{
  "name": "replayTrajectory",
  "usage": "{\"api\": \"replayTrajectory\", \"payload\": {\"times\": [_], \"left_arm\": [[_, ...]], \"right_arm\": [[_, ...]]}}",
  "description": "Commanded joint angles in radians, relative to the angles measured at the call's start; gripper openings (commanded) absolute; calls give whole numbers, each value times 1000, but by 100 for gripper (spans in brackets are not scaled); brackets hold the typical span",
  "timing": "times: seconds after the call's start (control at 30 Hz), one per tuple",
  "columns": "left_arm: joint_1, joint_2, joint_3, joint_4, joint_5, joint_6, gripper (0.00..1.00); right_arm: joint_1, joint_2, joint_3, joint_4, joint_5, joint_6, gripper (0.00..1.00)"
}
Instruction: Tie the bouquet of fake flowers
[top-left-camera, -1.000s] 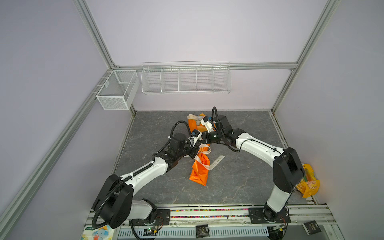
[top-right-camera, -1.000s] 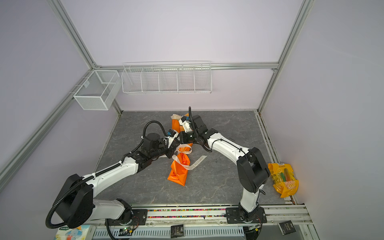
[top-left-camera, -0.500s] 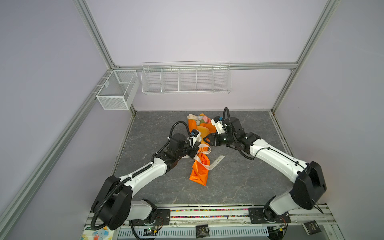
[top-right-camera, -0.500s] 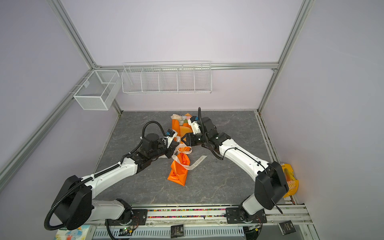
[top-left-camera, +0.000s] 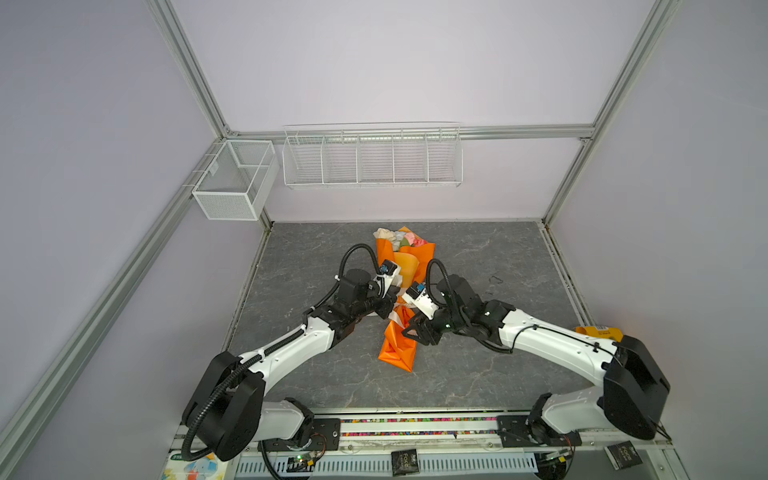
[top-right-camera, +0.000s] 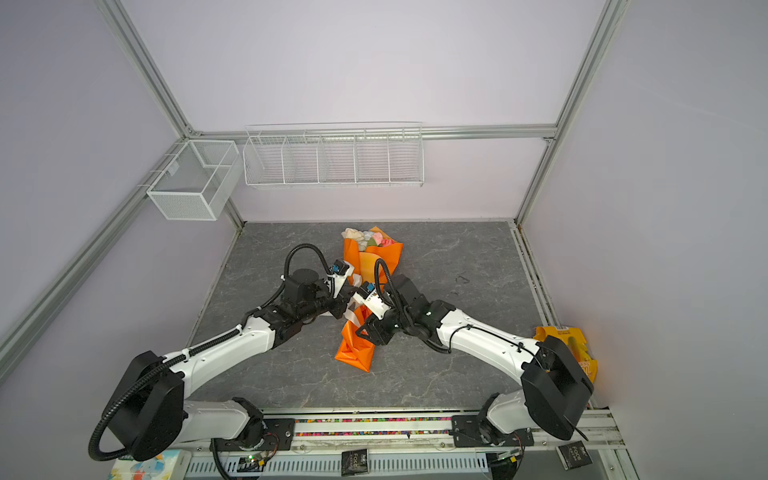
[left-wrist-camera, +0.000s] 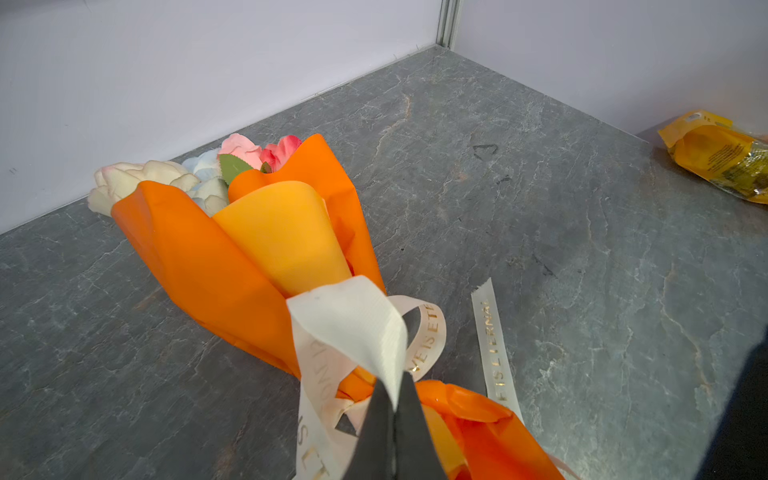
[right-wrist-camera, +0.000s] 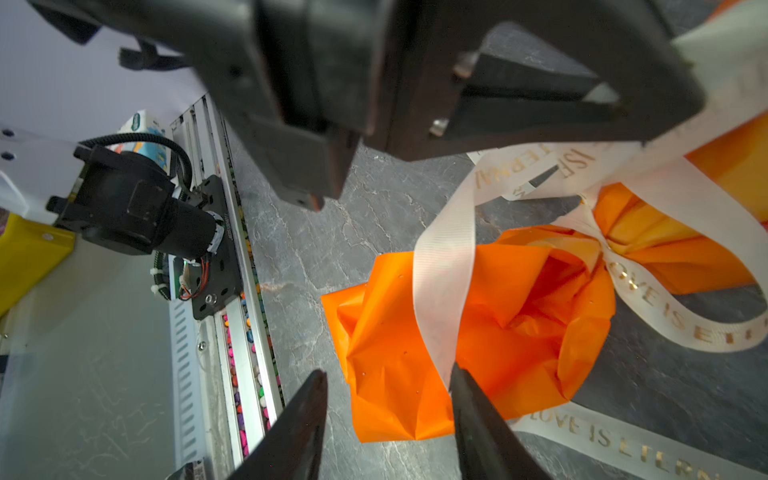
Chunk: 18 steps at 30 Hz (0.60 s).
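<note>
Your cell: plain lilac walls (top-left-camera: 395, 62), aluminium frame (top-left-camera: 519, 131), and a grey marbled table (top-left-camera: 490, 374) with a few dark scuffs. The white wire rack (top-left-camera: 372, 162) is on the back wall. The mesh basket (top-left-camera: 230, 195) hangs on the left frame rail.

Both arms meet mid-table over the wrap.
- The left gripper (left-wrist-camera: 392, 395) is clamped tight on a fold of the ribbon (left-wrist-camera: 494, 345), which it holds above the neck of the wrap.
- The right gripper (right-wrist-camera: 387, 371) has its jaws well apart over the crumpled tail of the wrap. One ribbon strand lies against the inside of one finger and is not pinched.

The bouquet of fake flowers (left-wrist-camera: 166, 174) lies on the table, centre, with the blooms towards the back wall. You see cream, pale blue-white and pink heads plus one green leaf. The stems are hidden inside the orange wrapping sheet (left-wrist-camera: 195, 257), which is cinched at the neck by the ribbon.

The ribbon is cream with gold capitals. You can read "LOVE IS ETERN", then it runs out of frame. One loose end lies flat on the table beside the wrap.

A yellow packet (left-wrist-camera: 719, 158) sits off the table's right edge, its print too small to read. Black tags (top-left-camera: 405, 461) on the front rail carry white lettering that isn't legible.
</note>
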Motion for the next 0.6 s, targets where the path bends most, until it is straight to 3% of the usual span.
{"api": "replayTrajectory", "payload": {"times": [0.0, 0.23, 0.33, 0.5, 0.57], "left_arm": [[7, -22, -8, 15, -4, -12, 0], [7, -32, -11, 10, -5, -24, 0], [6, -32, -9, 12, -5, -28, 0], [7, -33, -10, 11, -4, -41, 0], [7, -32, -14, 13, -6, -48, 0]], "right_arm": [[7, 38, -13, 47, 46, -107, 52], [12, 95, 14, 42, 50, -122, 44], [12, 105, 23, 43, 63, -110, 34], [13, 76, 28, 26, 169, -78, 8], [12, 57, 31, 20, 212, -65, 7]]}}
